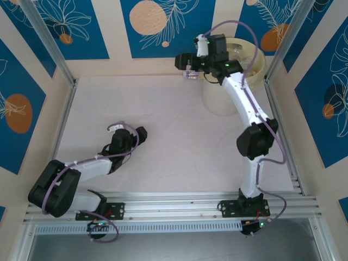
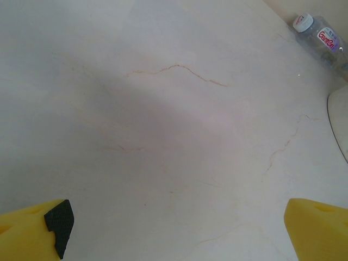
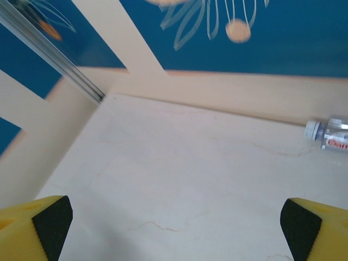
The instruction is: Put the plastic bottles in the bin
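- We see one plastic bottle (image 1: 191,75), clear with a white cap, lying on its side on the desk (image 1: 163,125) near the back wall, just left of the bin (image 1: 217,100).
- Our right hand (image 3: 176,223) hangs close by it, fingers spread wide and empty.
- Our left hand (image 2: 174,228) sits low over bare desk, likewise released, well apart from the bottle.
- The right arm crosses over the bin.
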Robot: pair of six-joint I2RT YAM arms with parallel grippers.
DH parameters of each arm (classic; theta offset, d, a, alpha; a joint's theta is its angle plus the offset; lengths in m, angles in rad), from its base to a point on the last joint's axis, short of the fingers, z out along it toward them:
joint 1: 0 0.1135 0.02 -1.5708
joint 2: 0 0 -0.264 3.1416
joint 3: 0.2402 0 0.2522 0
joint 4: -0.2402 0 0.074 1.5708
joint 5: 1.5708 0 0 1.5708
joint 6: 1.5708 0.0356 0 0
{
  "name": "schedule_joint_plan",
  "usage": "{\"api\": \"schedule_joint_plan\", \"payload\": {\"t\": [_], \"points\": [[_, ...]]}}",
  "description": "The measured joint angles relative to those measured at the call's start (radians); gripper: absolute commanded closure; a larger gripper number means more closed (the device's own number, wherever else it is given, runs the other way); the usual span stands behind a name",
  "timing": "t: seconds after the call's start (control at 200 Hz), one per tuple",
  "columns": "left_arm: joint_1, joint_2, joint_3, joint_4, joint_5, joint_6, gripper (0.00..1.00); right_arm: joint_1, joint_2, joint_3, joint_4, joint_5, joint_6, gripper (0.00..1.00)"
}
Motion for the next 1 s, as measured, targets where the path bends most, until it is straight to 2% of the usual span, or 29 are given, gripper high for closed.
{"api": "schedule_joint_plan", "payload": {"t": [0.21, 0.39, 0.53, 1.0], "points": [[0.001, -0.038, -0.019, -0.002, -0.008, 0.0, 0.0, 0.053, 0.174, 0.105, -0.03, 0.135, -0.003, 0.0], [0.002, -0.056, -0.024, -0.007, -0.016, 0.0, 0.0, 0.072, 0.213, 0.105, -0.031, 0.266, -0.002, 0.01], [0.003, -0.059, -0.024, -0.007, -0.023, 0.0, 0.0, 0.05, 0.216, 0.103, -0.031, 0.37, 0.005, 0.01], [0.005, -0.059, -0.024, -0.007, -0.023, 0.0, 0.0, -0.05, 0.2, -0.056, -0.02, 0.465, 0.038, 0.01]]}}
